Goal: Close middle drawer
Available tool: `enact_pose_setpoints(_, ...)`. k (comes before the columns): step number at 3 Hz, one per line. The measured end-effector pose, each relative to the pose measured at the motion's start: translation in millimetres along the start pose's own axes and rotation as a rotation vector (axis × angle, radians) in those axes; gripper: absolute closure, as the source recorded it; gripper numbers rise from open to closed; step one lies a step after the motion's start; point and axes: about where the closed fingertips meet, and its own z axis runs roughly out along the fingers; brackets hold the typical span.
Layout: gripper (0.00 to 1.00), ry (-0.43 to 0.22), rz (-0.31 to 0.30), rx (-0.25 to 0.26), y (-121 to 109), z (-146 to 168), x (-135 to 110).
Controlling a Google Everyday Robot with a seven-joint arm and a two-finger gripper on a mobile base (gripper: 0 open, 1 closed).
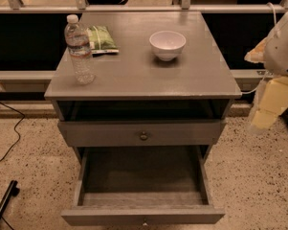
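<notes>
Plainly, the middle drawer (143, 176) stands pulled far out of the cabinet (223, 108), toward the camera, at the bottom of the view. It is grey painted wood: a wide, shallow box with a bare floor and thin side walls. Its front board runs along the lower edge of the frame. The small dark knob (144, 222) centred on that front is just above the frame edge, and whatever lies below this drawer is out of view.

Just above, the uppermost drawer (105, 134) sits nearly flush. The recess between it and the tabletop (134, 75) is too dark to read.

The end effector (268, 110) hangs at the right edge, beside the cabinet and well apart from the middle drawer. It is partly cut off, and its jaws are apart.

A water bottle (79, 51), a green packet (101, 38) and a white bowl (167, 44) rest on the tabletop.
</notes>
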Motion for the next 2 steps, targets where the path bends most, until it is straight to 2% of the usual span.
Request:
enact_pose_setpoints(1, 0.0, -0.041, -0.006, -0.02, 22, 33, -5)
enact_pose_setpoints(2, 0.0, -0.086, 0.001, -0.012, 57, 78, 0)
